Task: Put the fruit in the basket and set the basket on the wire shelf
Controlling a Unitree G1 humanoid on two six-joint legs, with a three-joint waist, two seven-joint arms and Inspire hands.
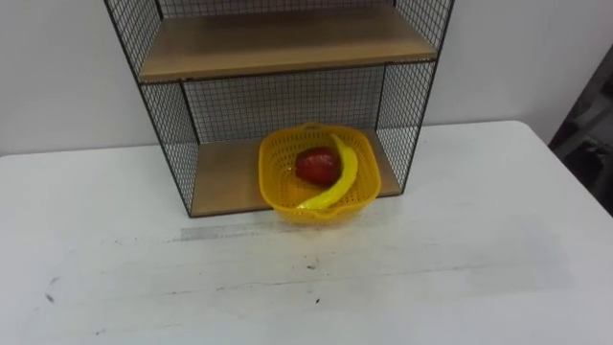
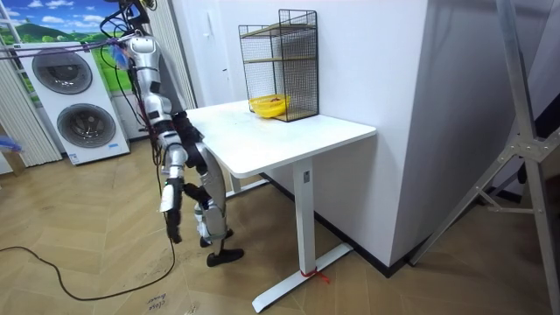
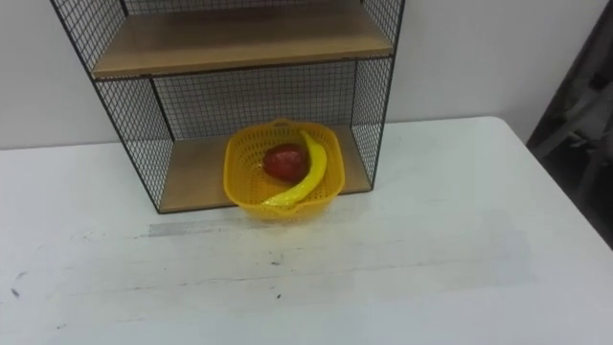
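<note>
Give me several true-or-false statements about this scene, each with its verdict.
The yellow basket sits on the bottom board of the wire shelf. True.
The basket holds only a banana. False: a red apple lies in it too.
The banana curves along the apple's right side. True.
The wire shelf stands on the floor. False: it stands on the white table.

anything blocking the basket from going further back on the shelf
Nothing visible does. The yellow basket, holding the apple and banana, already sits on the lower board of the wire shelf, front rim overhanging the table; only bare board lies behind it.
</note>
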